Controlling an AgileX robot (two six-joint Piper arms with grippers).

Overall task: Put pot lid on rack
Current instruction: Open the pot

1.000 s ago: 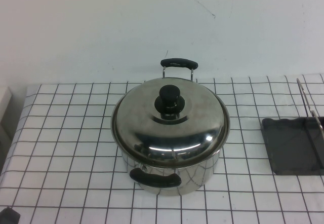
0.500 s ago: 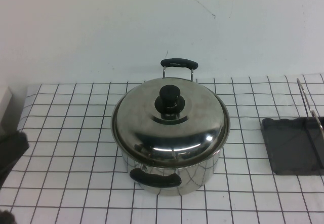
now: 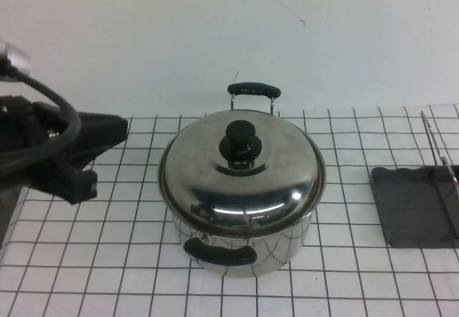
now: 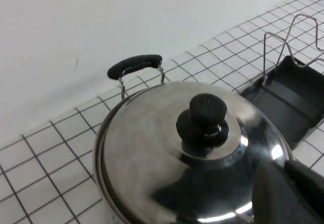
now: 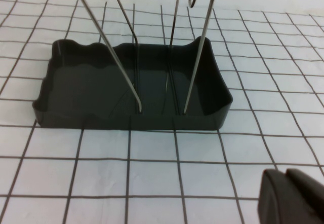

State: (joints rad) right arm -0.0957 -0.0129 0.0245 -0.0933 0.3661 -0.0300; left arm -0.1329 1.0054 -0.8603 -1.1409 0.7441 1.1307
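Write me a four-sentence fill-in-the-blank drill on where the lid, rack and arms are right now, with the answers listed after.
1. The pot lid sits on the ____.
2. The knob at the lid's centre is coloured ____.
3. The rack stands to the robot's ____ of the pot.
4. The left gripper hangs over the table's left part; the right gripper shows only in its own ____ view, near the rack.

Answers: pot; black; right; wrist
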